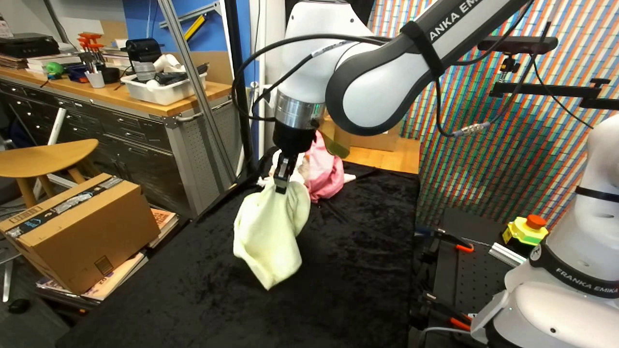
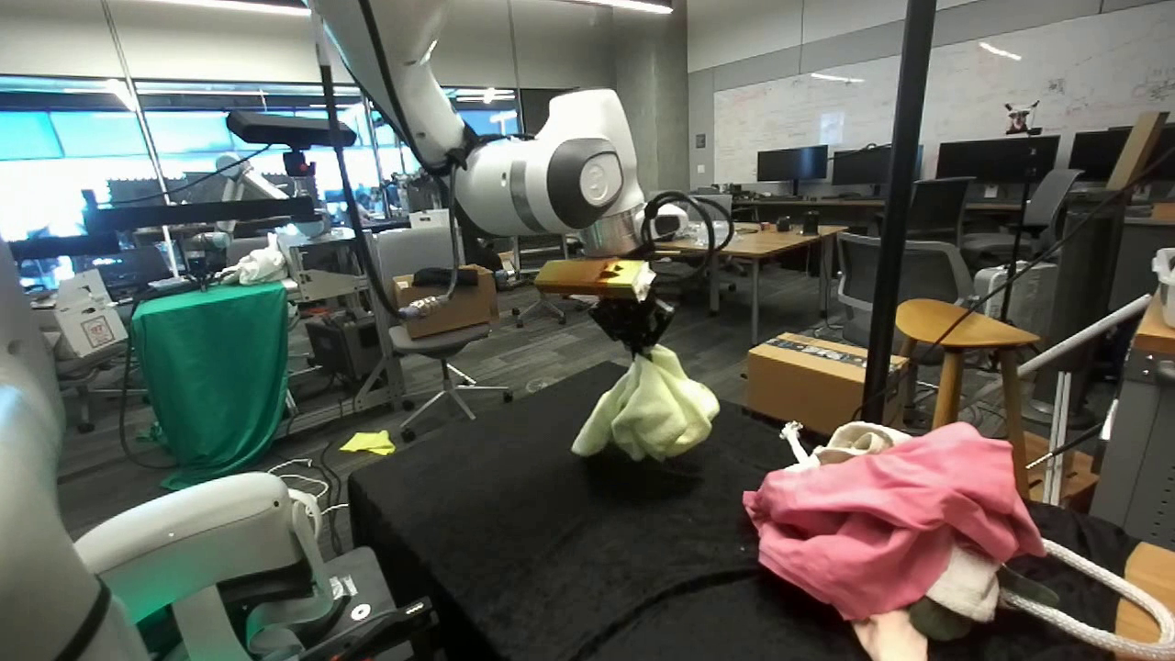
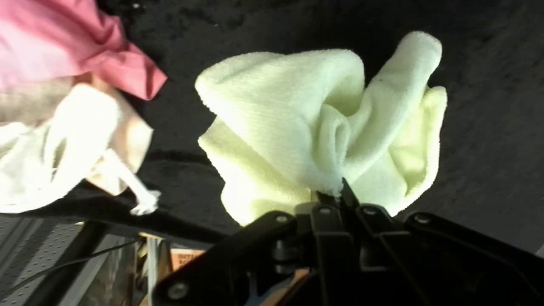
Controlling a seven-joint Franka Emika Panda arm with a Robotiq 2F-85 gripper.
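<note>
"Wrist view: what have the fingers (image 3: 350, 199) got hold of?"

"A pale yellow cloth (image 3: 289, 97). The gripper (image 3: 336, 195) is clenched on a small gathered pinch of it, and the rest spills outward in folds."

"Why does it bunch like that?"

"It looks to be held at a single spot, so its own weight would pull the loose parts down. In both exterior views it hangs below the fingertips, over the black-covered table (image 1: 358, 280). The lowest corner seems to clear the surface, though I can't be certain."

"And the pink cloth (image 2: 890, 514)?"

"Heaped near the table's edge, apart from the yellow one and draped over some whitish fabric (image 2: 973, 583). That fabric probably props the heap up. A thick white rope (image 2: 1120, 592) curls out beside it."

"What's that red button (image 1: 536, 222) for, in an exterior view?"

"It sits on a yellow housing (image 1: 524, 235) near the arm's base (image 1: 566, 314), likely placed so a person can hit it quickly."

"The cardboard box (image 1: 87, 227)?"

"Resting on books (image 1: 121, 273) beside the table, perhaps stacked that way to save room."

"And the white tub (image 1: 164, 89)?"

"On the workbench (image 1: 140, 104), presumably keeping loose odds and ends together."
</note>
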